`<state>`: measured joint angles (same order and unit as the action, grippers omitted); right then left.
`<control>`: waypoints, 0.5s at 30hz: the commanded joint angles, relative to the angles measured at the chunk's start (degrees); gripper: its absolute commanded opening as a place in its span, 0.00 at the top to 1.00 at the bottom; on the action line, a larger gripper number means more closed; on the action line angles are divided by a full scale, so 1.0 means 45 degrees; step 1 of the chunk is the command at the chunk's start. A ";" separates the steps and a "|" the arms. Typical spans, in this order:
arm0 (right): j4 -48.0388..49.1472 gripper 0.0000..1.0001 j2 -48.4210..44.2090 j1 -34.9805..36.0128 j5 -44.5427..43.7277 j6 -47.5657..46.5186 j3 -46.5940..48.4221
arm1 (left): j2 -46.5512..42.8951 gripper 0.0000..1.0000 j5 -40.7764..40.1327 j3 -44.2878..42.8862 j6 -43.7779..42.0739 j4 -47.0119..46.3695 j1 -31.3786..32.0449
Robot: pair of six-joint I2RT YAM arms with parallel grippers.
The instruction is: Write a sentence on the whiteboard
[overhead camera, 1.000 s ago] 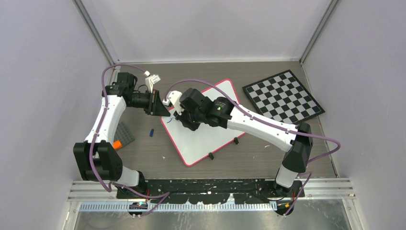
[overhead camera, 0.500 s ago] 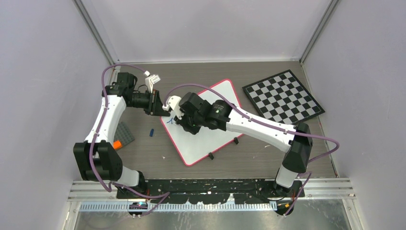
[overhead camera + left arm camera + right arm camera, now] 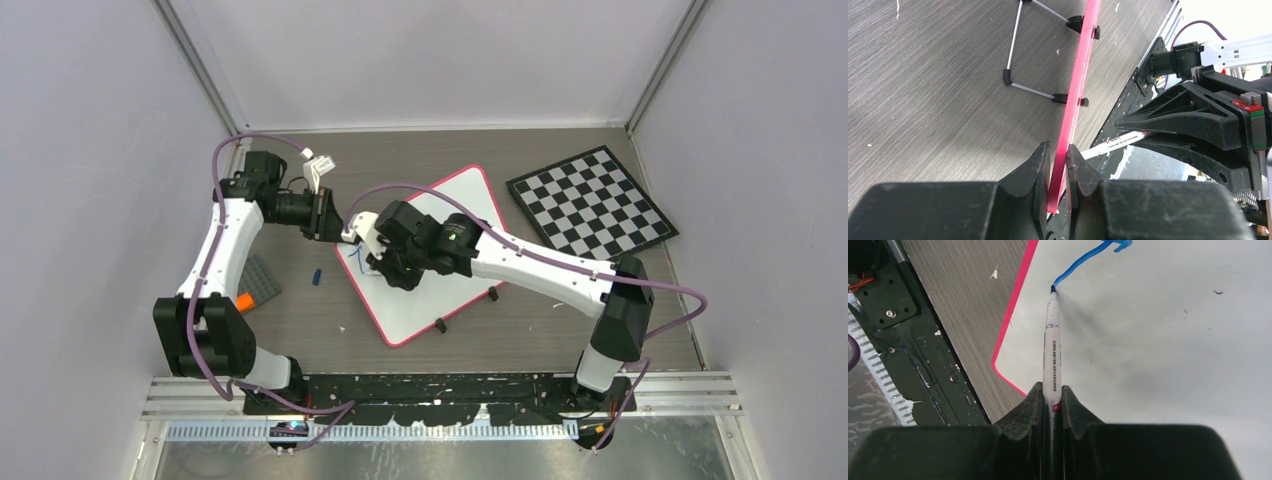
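The whiteboard (image 3: 450,285), white with a thin pink frame, lies slanted in the middle of the table. My left gripper (image 3: 334,228) is at its far left corner. In the left wrist view that gripper (image 3: 1058,161) is shut on the pink frame edge (image 3: 1079,85). My right gripper (image 3: 388,262) hangs over the board's left part, shut on a white marker (image 3: 1052,345). The marker's tip touches the board (image 3: 1168,340) at the end of a blue line (image 3: 1083,262). Most of the writing shows just left of the right gripper in the top view.
A black-and-white checkerboard (image 3: 590,203) lies at the back right. Left of the board are a small blue cap (image 3: 317,275) and a grey studded plate (image 3: 260,280) with an orange piece (image 3: 243,301). Two black clip feet (image 3: 491,294) sit on the board's near edge.
My right gripper has slid with the marker toward the near left of the board, and the blue line has grown longer. The left arm and the board have stayed put.
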<state>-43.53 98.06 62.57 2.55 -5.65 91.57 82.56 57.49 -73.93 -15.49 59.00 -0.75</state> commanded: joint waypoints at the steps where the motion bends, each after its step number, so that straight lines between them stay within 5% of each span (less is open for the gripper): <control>1: -0.0042 1.00 -0.0764 -0.0025 0.0338 0.0016 0.0436 | -0.0071 1.00 -0.0240 -0.0379 0.0093 0.0143 -0.0008; 15: -0.0171 1.00 -0.1006 -0.1017 0.0357 0.0357 0.1097 | -0.0041 1.00 -0.0139 -0.0426 0.0136 0.0151 0.0002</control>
<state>-45.06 94.96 57.54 4.78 -4.34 94.56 82.56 57.71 -73.93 -15.46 59.02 -0.75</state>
